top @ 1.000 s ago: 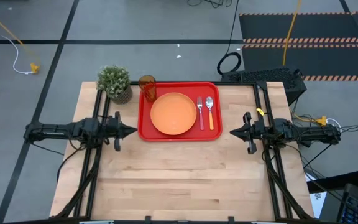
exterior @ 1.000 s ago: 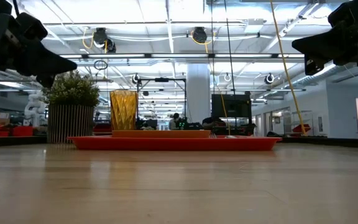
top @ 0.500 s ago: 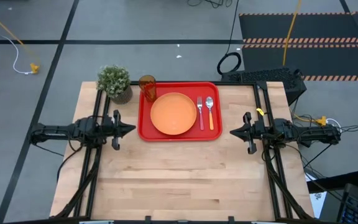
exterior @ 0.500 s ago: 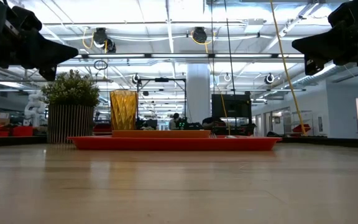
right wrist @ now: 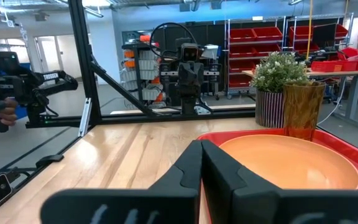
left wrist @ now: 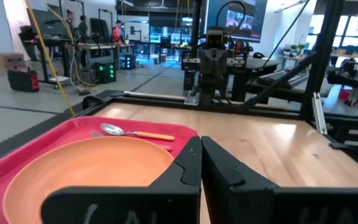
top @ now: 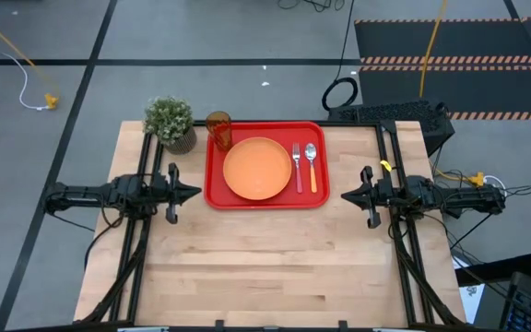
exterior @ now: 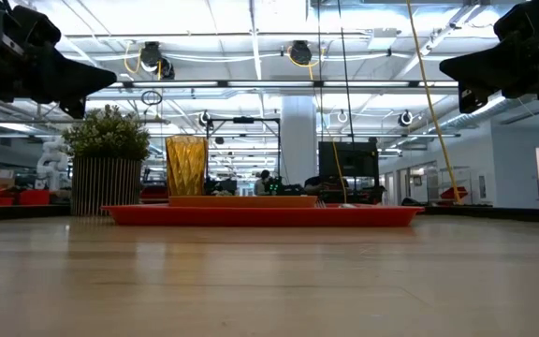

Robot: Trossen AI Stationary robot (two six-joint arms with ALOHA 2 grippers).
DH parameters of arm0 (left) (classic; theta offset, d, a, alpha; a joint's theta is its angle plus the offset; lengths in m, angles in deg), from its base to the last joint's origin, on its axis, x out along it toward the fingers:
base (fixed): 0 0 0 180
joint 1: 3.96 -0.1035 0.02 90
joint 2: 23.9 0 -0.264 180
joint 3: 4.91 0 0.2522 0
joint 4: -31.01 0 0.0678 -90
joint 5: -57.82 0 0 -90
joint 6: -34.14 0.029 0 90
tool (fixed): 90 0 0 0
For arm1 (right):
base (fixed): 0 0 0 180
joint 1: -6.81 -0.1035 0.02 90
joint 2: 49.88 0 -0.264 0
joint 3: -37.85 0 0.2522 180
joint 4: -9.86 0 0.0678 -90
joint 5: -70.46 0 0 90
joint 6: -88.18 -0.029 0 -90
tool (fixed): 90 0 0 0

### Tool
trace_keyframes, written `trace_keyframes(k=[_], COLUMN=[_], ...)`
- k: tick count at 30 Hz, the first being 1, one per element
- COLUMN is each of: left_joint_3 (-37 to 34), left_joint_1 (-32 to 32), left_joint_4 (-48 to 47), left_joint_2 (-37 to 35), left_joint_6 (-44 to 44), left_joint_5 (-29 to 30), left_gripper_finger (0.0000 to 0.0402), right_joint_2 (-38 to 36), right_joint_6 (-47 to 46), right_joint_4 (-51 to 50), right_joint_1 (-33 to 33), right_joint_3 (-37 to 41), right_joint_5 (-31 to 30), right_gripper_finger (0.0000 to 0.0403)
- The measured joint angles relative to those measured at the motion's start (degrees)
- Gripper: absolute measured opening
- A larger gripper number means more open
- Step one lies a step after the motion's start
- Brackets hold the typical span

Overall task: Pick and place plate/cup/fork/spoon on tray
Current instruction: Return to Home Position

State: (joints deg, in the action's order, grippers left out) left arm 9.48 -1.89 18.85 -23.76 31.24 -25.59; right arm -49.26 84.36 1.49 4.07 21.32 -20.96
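Observation:
The red tray point(top: 218, 189) lies at the table's far middle. On it rest the orange plate point(top: 257, 169), the amber cup point(top: 218, 130) upright at its far left corner, the red-handled fork point(top: 297, 169) and the orange-handled spoon point(top: 312, 168) side by side right of the plate. My left gripper point(top: 196, 193) is shut and empty, raised just left of the tray. My right gripper point(top: 345, 195) is shut and empty, raised just right of the tray. The plate also shows in the left wrist view point(left wrist: 86, 171) and the right wrist view point(right wrist: 291, 158).
A potted green plant point(top: 171, 123) stands at the far left, beside the tray's far left corner. The near half of the wooden table point(top: 265, 267) is bare wood. Black frame rails point(top: 141, 240) run along the table's left and right sides.
My left gripper has risen a little and turned slightly, still shut. Nothing on the tray has moved.

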Motion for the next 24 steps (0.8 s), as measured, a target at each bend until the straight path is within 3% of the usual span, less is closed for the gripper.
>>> trace_keyframes(k=[24], left_joint_3=[-0.1], left_joint_1=[0.0], left_joint_4=[1.3], left_joint_2=[3.0], left_joint_6=[1.7], left_joint_5=[0.0], left_gripper_finger=[0.0032], right_joint_2=[0.0], right_joint_6=[0.0], right_joint_4=[0.0], right_joint_1=[0.0], right_joint_3=[0.0], right_joint_5=[0.0], right_gripper_finger=[0.0])
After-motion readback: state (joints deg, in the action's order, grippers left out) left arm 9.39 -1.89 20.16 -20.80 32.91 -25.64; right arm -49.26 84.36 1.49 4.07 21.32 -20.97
